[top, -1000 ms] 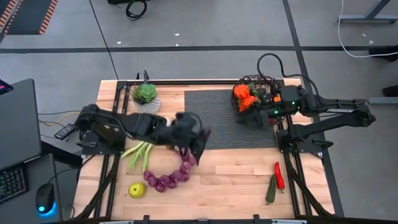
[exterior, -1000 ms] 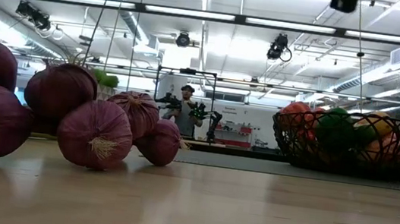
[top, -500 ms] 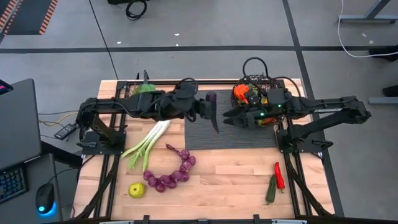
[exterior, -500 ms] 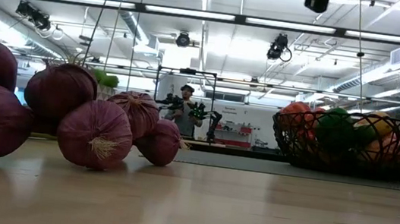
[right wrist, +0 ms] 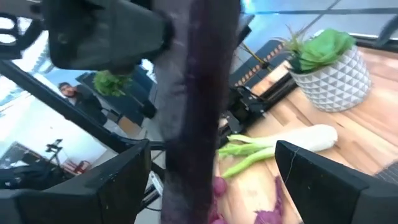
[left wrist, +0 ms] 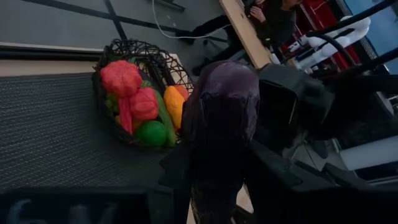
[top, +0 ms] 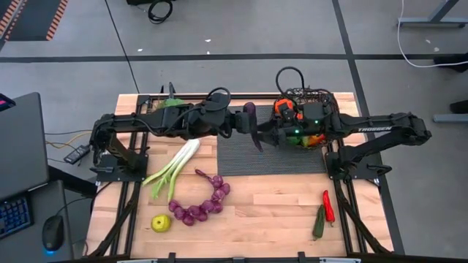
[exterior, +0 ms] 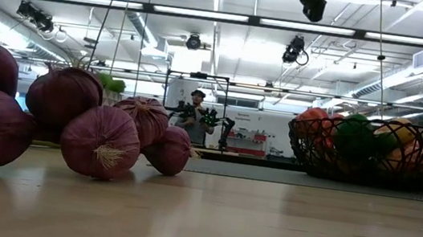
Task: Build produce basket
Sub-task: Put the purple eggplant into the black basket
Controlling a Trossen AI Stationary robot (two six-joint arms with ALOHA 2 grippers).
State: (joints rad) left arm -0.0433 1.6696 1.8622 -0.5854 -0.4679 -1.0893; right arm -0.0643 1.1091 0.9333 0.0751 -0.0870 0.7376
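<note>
My left gripper [top: 242, 126] reaches in from the table's left, raised over the dark mat, and is shut on a dark purple aubergine [top: 250, 117]. My right gripper [top: 262, 136] is open and faces it from the right. Its two fingers [right wrist: 109, 183] stand on either side of the aubergine [right wrist: 199, 93] without touching it. The dark wire basket [top: 300, 92] stands at the mat's far right corner, partly under my right arm, and holds red, orange and green produce [left wrist: 134, 93]. The purple string [top: 201, 203], the leek [top: 172, 166] and a yellow-green fruit [top: 161, 222] lie on the wood. My left gripper pinches the aubergine between its two fingers partway along its length [left wrist: 208, 180]; the contact itself is lost in shadow. The fingers come level from the table's left and lie across it. The aubergine is lifted clear above the mat, and its rounded end [left wrist: 227, 78] sticks out past the fingers.
A red chilli [top: 328, 206] and a green cucumber [top: 319, 222] lie near the table's right near corner. The white-patterned pot with a green plant [right wrist: 326, 65] stands at the far left. In the low view the purple bulbs [exterior: 99, 141] fill the left and the basket [exterior: 369, 150] stands at the right.
My left gripper has risen from beside the purple string with the aubergine and carried it toward the far edge and the basket, lifted clear. My right gripper has moved from over the basket toward the table's left, up to the aubergine.
</note>
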